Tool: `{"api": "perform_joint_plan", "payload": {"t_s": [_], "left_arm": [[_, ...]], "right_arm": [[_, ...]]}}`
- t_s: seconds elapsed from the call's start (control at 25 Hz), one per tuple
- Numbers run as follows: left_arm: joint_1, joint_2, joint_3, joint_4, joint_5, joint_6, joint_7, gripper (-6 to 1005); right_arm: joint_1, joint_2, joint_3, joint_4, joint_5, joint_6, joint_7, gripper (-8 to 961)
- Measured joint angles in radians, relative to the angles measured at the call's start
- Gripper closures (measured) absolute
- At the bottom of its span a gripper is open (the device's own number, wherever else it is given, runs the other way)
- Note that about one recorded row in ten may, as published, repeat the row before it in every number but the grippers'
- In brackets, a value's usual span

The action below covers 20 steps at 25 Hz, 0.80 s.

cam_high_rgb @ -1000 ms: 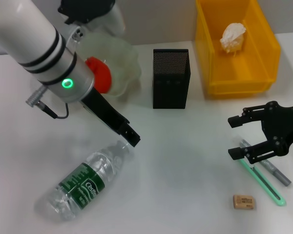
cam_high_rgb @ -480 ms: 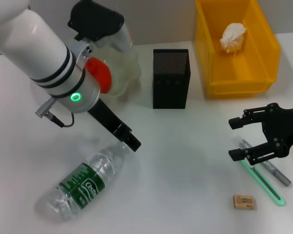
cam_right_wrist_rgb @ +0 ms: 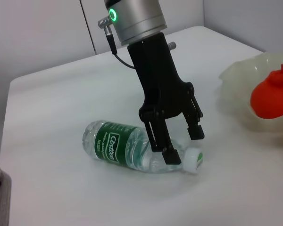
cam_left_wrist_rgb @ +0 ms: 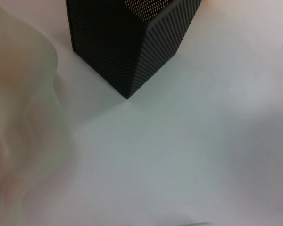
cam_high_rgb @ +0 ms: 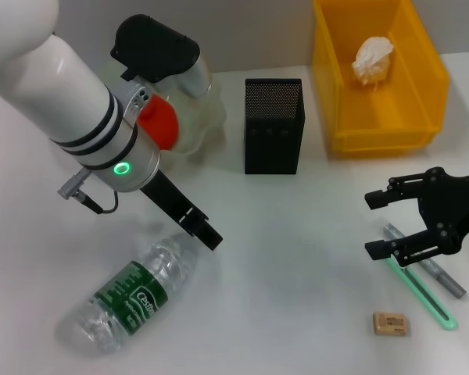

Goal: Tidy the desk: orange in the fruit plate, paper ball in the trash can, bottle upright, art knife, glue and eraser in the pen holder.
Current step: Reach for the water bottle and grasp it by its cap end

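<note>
Yellow trash can (cam_high_rgb: pixel 422 86): paper ball (cam_high_rgb: pixel 373 59) | fruit plate (cam_high_rgb: pixel 199 98): orange (cam_high_rgb: pixel 158 123) | pen holder (cam_high_rgb: pixel 273 125): seemingly empty | left gripper (cam_right_wrist_rgb: pixel 185 145), right gripper (cam_high_rgb: pixel 379 221): jaws parted, holding nothing.

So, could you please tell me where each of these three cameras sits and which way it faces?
Head view: high up, looking down on the table; shows the left gripper over the bottle and the right gripper.
Left wrist view: low, facing the pen holder; no fingers show.
Right wrist view: faces across at the left gripper, open astride the bottle neck.
Shared: bottle, orange.
</note>
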<state>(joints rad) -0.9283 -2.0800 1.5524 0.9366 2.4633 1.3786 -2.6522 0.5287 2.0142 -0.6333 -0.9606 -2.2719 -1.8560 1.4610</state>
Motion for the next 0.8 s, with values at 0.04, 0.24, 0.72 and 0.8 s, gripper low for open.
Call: {"api": "perform_joint_plan", "payload": {"t_s": [0.04,0.24,0.72,0.8], "left_arm": [[0.002,0.000,0.002,0.000,-0.002,-0.003,0.001,195],[0.012,0.000,0.028,-0.001,-0.009,-0.033,0.007,194],[0.025,0.000,0.058,-0.009,-0.023,-0.050,0.018,195],[0.026,0.000,0.060,-0.009,-0.023,-0.051,0.020,195]], "right_arm": [[0.000,0.000,0.000,0.000,0.000,0.001,0.000,129],[0.002,0.000,-0.001,0.002,0.000,0.006,0.001,129],[0.007,-0.001,-0.003,0.018,0.000,0.012,0.003,129],[0.007,-0.001,-0.003,0.019,0.000,0.012,0.003,129]]}}
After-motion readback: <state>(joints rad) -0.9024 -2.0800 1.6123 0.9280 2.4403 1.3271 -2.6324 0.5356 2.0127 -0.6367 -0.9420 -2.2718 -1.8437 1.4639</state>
